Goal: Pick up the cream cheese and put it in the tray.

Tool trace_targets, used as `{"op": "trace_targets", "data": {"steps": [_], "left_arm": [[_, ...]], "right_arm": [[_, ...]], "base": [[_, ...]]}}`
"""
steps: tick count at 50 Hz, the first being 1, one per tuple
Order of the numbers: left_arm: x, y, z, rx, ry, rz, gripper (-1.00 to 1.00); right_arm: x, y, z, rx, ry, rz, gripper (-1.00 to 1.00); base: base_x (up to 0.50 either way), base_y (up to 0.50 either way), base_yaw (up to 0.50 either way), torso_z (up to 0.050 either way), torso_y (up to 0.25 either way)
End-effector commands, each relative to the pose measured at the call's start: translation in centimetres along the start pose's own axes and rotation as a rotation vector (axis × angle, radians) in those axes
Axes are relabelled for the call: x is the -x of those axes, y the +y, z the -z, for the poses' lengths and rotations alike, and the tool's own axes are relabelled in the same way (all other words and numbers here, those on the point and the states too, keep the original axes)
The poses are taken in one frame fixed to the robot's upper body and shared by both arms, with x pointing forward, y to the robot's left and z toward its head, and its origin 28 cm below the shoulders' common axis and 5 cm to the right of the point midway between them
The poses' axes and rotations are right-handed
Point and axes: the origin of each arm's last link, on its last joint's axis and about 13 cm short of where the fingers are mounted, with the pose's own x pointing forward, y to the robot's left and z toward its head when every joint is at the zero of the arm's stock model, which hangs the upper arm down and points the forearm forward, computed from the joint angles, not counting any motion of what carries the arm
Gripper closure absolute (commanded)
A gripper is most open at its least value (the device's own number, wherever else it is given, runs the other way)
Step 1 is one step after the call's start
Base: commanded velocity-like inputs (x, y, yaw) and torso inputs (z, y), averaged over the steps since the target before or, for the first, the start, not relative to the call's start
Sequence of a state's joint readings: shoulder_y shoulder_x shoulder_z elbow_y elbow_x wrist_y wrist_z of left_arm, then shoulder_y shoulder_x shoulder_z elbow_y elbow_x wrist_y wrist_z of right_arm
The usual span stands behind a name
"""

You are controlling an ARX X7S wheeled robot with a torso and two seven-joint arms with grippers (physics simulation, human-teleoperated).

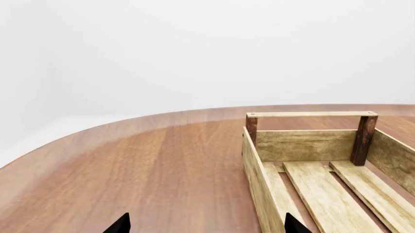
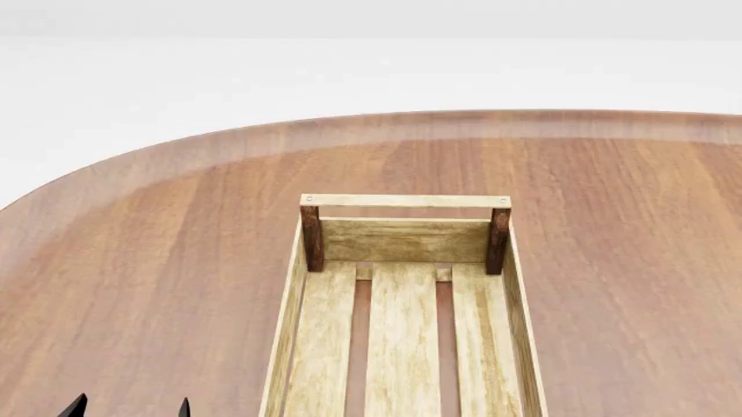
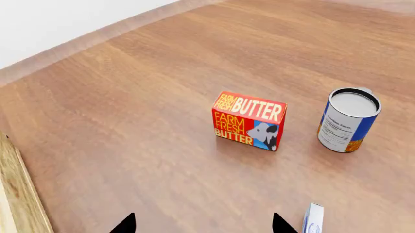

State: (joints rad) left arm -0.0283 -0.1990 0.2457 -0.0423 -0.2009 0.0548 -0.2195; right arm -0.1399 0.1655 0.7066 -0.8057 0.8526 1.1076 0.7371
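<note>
Right wrist view: two dark fingertips [image 3: 124, 224] poke in nearest the lens, set well apart with bare tabletop between them, nothing held. The right gripper [image 3: 202, 224] hangs over the wooden table [image 3: 129, 121]. Just beside one fingertip, cut by the picture's edge, the cream cheese [image 3: 313, 219]: only a white sliver of the box with a bit of blue oval logo shows, lying on the table, not touched by either finger. Beyond it, the red-orange "FARM FRESH BUTTER" box [image 3: 250, 121] stands upright, cow picture on its side. Near the box but apart from it, a blue-and-orange round can [image 3: 348, 120] stands upright, grey lid up. A pale slat edge of the tray [image 3: 19, 194] enters at one corner of this view, well apart from all three items.

Left wrist view: left gripper [image 1: 204, 225] shows two dark tips spread wide, one over bare table, the other at the tray's near side wall; nothing between them. Tray interior shows three light floor slats, dark brown corner posts [image 1: 364, 138] and a rail handle [image 1: 311, 114] at the far end.

Head view: the left gripper's tips at the bottom edge, left of the tray. Far off, the table's curved rim [image 2: 347, 122].
</note>
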Motion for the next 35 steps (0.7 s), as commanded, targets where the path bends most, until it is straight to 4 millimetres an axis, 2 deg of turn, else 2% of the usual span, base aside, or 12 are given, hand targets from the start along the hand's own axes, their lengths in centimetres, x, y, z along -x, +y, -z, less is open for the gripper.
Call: {"op": "trace_targets", "data": {"steps": [1,11,35], "left_arm": [[0.0,0.0,0.0,0.001,0.0,0.0,-1.0],[-0.1,0.0,0.0,0.003,0.001,0.0,-1.0],[-0.1,0.0,0.1,0.0,-0.001,0.0,-1.0]], "right_arm": [[-0.2,-0.9,0.0,-0.025,0.001,0.03,-1.0],[-0.7,-1.8,0.5,-0.071,0.024,0.032,-1.0],[-2.4,-4.0,0.3,-0.103,0.031,0.085,-1.0]], "base": [[0.0,0.0,0.0,0.0,0.0],[0.0,0.0,0.0,0.0,0.0],[0.0,0.0,0.0,0.0,0.0]]}}
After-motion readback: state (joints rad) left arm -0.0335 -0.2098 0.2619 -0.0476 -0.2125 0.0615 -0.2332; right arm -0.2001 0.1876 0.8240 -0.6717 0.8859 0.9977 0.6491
